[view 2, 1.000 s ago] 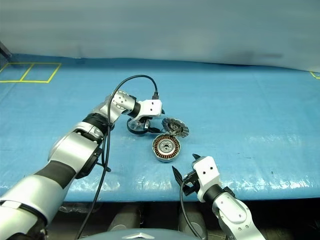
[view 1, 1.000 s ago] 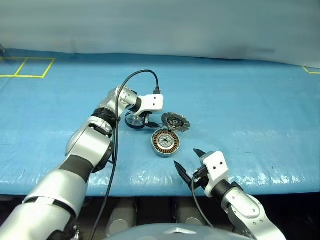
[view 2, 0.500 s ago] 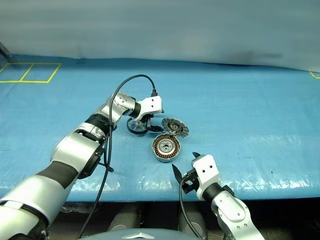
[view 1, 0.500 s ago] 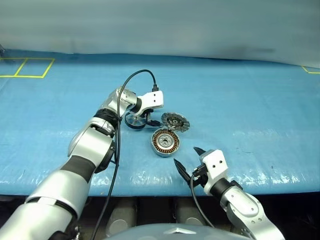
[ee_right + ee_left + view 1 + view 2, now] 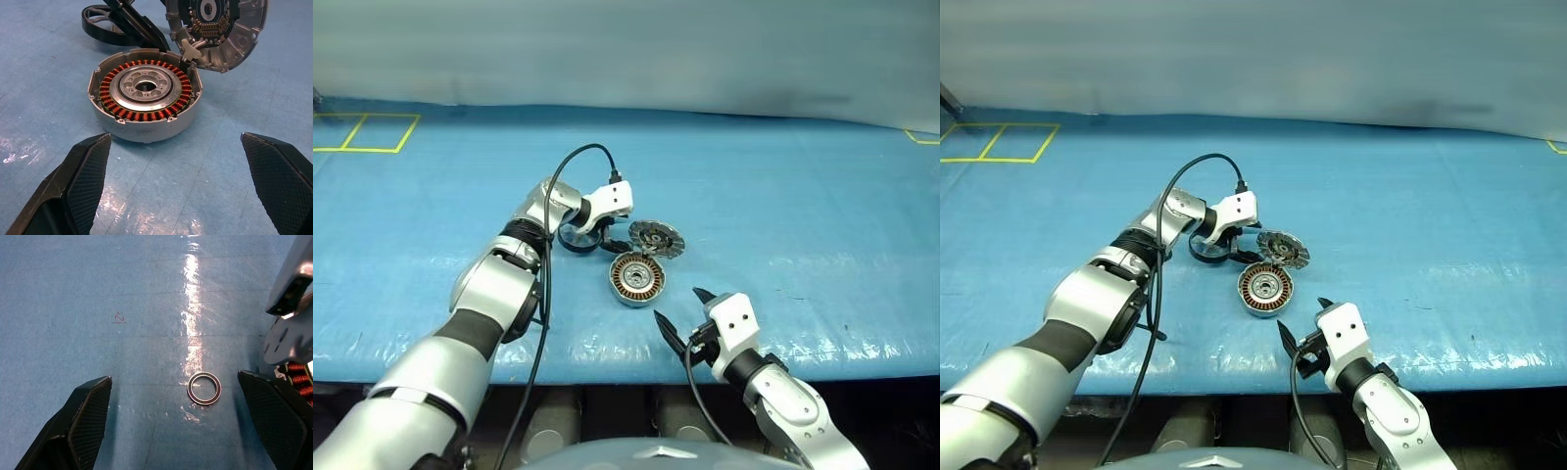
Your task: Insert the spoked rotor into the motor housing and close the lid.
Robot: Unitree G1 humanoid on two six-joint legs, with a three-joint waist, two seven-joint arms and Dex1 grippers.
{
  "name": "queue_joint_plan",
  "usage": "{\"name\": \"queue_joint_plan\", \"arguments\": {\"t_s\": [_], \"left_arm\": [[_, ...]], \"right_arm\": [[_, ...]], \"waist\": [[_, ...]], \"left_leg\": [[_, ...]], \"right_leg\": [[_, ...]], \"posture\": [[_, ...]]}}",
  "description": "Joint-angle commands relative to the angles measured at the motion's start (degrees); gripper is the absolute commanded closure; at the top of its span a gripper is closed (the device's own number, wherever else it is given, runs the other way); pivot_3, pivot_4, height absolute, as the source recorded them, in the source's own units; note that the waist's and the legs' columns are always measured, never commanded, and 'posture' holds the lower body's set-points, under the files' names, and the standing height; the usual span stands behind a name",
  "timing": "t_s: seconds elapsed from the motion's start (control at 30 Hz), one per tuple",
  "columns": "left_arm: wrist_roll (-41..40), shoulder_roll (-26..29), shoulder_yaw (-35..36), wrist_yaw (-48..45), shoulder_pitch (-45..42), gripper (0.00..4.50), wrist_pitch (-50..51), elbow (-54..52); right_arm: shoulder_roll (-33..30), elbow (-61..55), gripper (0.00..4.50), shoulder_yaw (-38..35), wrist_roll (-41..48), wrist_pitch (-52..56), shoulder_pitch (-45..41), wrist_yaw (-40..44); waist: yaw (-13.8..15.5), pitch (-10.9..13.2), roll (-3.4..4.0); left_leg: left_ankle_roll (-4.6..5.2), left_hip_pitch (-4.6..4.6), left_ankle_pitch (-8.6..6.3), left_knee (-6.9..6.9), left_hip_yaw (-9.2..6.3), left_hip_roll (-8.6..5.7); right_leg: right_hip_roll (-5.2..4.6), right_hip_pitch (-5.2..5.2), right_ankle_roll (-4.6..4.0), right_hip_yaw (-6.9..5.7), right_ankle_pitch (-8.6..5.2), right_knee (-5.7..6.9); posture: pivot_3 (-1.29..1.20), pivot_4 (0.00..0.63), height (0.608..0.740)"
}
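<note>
The spoked rotor [image 5: 574, 238], a dark-rimmed wheel, lies flat on the blue table left of the lid. My left gripper [image 5: 597, 238] is open down at the table right beside it; I cannot tell if it touches. The motor housing [image 5: 144, 95], a silver cup with copper windings, sits in front of the rotor. Its lid [image 5: 217, 27] stands tilted open at the far edge, dark segmented face showing. My right gripper [image 5: 677, 308] is open and empty, just short of the housing at the table's front.
A tiny black ring [image 5: 204, 387] lies on the table between my left fingers, beside the housing's windings [image 5: 299, 378]. The blue table [image 5: 803, 196] stretches wide on all sides. Yellow tape lines [image 5: 362, 132] mark its far left corner. A black cable [image 5: 570, 166] loops above the left wrist.
My left wrist has rolled beside the rotor while the hand stayed in place. The right arm, housing and lid have not moved.
</note>
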Motion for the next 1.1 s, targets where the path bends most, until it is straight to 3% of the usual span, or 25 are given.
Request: {"name": "queue_joint_plan", "arguments": {"t_s": [0.03,0.5,0.67,0.9,0.93,1.1], "left_arm": [[0.0,-0.8,0.7,1.2,-0.2,0.0,0.2,0.1],[2.3,-0.9,-0.6,3.8,0.9,0.0,1.7,0.5],[2.8,-1.0,-0.7,4.7,1.2,1.21,1.3,0.5],[2.4,-1.5,-0.2,5.6,1.5,3.59,1.3,0.5],[2.4,-1.5,-0.2,5.6,1.5,3.79,1.3,0.5],[2.4,-1.7,-0.3,5.3,1.6,3.8,1.4,0.6]], "right_arm": [[0.4,-2.0,0.02,0.2,0.1,-0.6,0.4,-0.5],[0.6,-2.8,0.02,0.0,0.2,-0.2,0.4,-0.9],[0.5,-2.9,0.0,0.1,0.3,-0.1,0.3,-0.9],[0.5,-3.1,0.0,0.0,0.4,0.0,0.4,-0.9],[0.5,-3.2,0.0,0.0,0.5,0.1,0.5,-0.9],[0.3,-3.3,0.0,-0.3,0.6,0.2,0.5,-0.8]], "waist": [[0.0,0.0,0.0],[0.0,0.0,0.0],[-0.1,0.0,0.0],[-0.1,0.0,0.0],[-0.1,0.0,0.0],[-0.1,0.0,0.0]], "left_leg": [[0.0,0.0,0.0,0.0,0.0,0.0],[0.0,0.03,0.0,0.01,0.01,-0.01],[0.0,0.08,0.0,0.02,0.0,-0.01],[0.01,0.1,0.01,0.04,0.0,-0.01],[0.01,0.1,0.01,0.05,0.0,-0.01],[0.01,0.1,0.01,0.06,0.0,-0.01]], "right_leg": [[0.0,0.0,0.0,0.0,0.0,0.0],[0.0,0.03,0.01,0.01,0.0,0.01],[0.0,0.09,0.02,0.01,0.01,0.02],[0.0,0.11,0.03,0.01,0.02,0.04],[0.0,0.11,0.03,0.01,0.02,0.04],[0.0,0.12,0.04,0.02,0.02,0.04]], "posture": [[0.0,0.15,0.74],[0.0,0.15,0.74],[0.0,0.15,0.74],[0.0,0.15,0.74],[0.0,0.15,0.74],[0.0,0.15,0.74]]}}
